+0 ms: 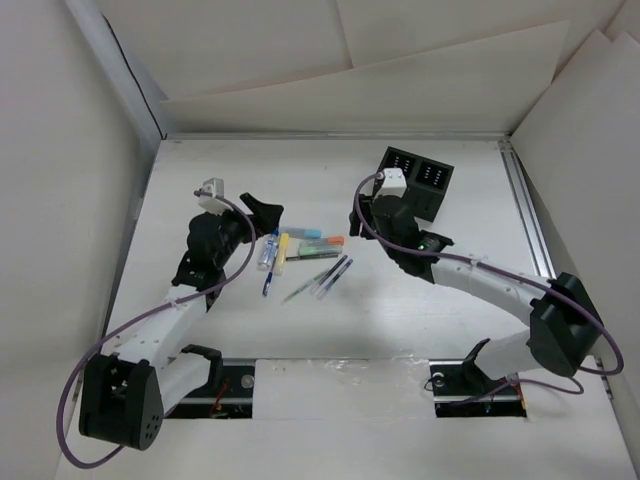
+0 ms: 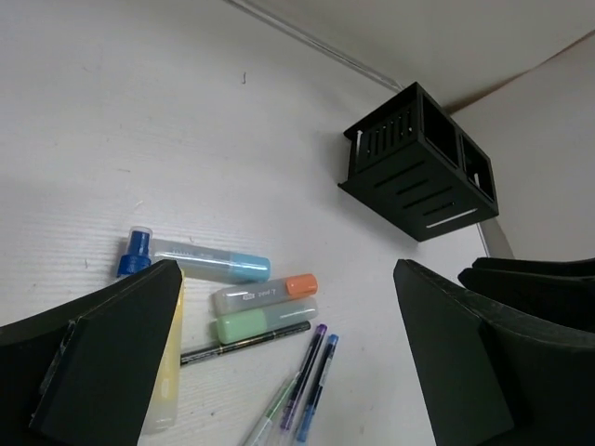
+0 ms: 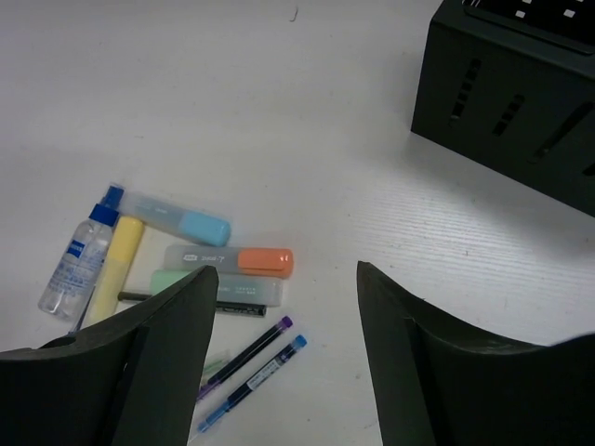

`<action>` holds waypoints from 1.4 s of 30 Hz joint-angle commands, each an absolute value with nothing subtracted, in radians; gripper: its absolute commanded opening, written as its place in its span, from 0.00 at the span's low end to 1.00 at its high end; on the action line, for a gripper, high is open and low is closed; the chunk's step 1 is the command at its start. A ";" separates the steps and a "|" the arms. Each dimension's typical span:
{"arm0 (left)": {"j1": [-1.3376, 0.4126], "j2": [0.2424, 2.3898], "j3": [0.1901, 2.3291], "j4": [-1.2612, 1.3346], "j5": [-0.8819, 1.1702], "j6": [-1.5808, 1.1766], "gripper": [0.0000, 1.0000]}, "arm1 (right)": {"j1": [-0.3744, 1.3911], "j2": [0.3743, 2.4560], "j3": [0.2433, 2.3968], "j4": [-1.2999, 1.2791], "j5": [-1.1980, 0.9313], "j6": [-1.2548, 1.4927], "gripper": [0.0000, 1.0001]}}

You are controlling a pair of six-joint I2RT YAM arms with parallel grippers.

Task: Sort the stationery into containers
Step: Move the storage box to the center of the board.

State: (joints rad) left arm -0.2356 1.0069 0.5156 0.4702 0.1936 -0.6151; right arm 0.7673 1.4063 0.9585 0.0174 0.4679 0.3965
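Note:
The stationery lies in a loose cluster point(image 1: 303, 255) mid-table: a blue-capped highlighter point(image 2: 200, 263), an orange-capped one point(image 2: 265, 293), a green one point(image 2: 260, 321), a yellow one point(image 2: 167, 372), a black pen point(image 2: 246, 341), purple point(image 2: 305, 376) and blue point(image 2: 316, 390) clear pens and a thin green pen point(image 2: 270, 413). The black two-compartment organiser point(image 1: 418, 178) stands at the back right; it also shows in the left wrist view point(image 2: 423, 163) and the right wrist view point(image 3: 511, 102). My left gripper point(image 1: 268, 220) is open and empty just left of the cluster. My right gripper point(image 1: 360, 222) is open and empty between the cluster and the organiser.
A small clear spray bottle with a blue cap point(image 3: 79, 255) lies at the cluster's left edge beside the yellow highlighter point(image 3: 116, 269). White walls point(image 1: 330, 95) enclose the table at the back and sides. A metal rail point(image 1: 525, 215) runs along the right.

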 commanded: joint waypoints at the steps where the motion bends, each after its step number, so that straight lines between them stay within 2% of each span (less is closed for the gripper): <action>1: -0.238 0.985 0.503 0.497 0.187 -0.627 1.00 | 0.747 1.374 0.960 0.074 0.449 0.407 0.68; 4: -0.238 0.997 0.580 0.303 0.079 -0.609 1.00 | 0.738 1.365 0.951 0.074 0.410 0.407 0.68; 8: -0.238 0.933 0.528 0.274 -0.107 -0.609 1.00 | 0.727 1.365 0.951 0.074 0.388 0.407 0.51; 9: -0.238 0.917 0.500 0.287 -0.135 -0.609 1.00 | 0.727 1.365 0.951 0.074 0.388 0.407 0.30; 12: -0.238 0.907 0.518 0.317 -0.184 -0.609 1.00 | 0.718 1.365 0.951 0.074 0.388 0.416 0.00; 22: -0.238 0.997 0.566 0.373 -0.115 -0.592 1.00 | 0.675 1.233 0.887 0.074 0.457 0.445 0.02; 23: -0.238 0.997 0.566 0.373 -0.115 -0.574 0.81 | 0.675 1.220 0.887 0.074 0.457 0.455 0.06; 25: -0.238 1.008 0.566 0.370 -0.115 -0.560 0.33 | 0.640 1.207 0.868 0.074 0.457 0.466 0.11; 26: -0.238 1.017 0.578 0.348 -0.127 -0.575 0.14 | 0.628 1.194 0.868 0.074 0.457 0.478 0.23; 27: -0.238 1.017 0.578 0.336 -0.138 -0.575 0.10 | 0.615 1.193 0.859 0.074 0.457 0.488 0.28; 29: -0.238 1.017 0.593 0.266 -0.150 -0.575 0.25 | 0.575 1.164 0.847 0.064 0.457 0.497 0.42; 30: -0.254 1.017 0.612 0.232 -0.162 -0.575 0.33 | 0.562 1.164 0.847 0.064 0.439 0.512 0.45; 33: -0.371 1.055 0.658 0.095 -0.299 -0.566 0.57 | 0.529 1.154 0.836 0.064 0.408 0.525 0.50; 35: -0.429 1.112 0.690 0.005 -0.369 -0.566 0.65 | 0.529 1.166 0.836 0.064 0.384 0.525 0.50; 39: -0.488 1.231 0.755 -0.089 -0.394 -0.566 0.66 | 0.529 1.203 0.857 0.055 0.360 0.525 0.50; 40: -0.488 1.253 0.767 -0.100 -0.381 -0.566 0.62 | 0.529 1.203 0.857 0.046 0.360 0.525 0.50; 42: -0.488 1.288 0.767 -0.100 -0.364 -0.557 0.61 | 0.529 1.192 0.857 0.046 0.370 0.525 0.50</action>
State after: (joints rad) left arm -0.4881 1.2537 0.7414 -0.0090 -0.3298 -0.5747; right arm 0.5301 1.2057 0.8360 0.0288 0.3820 0.5133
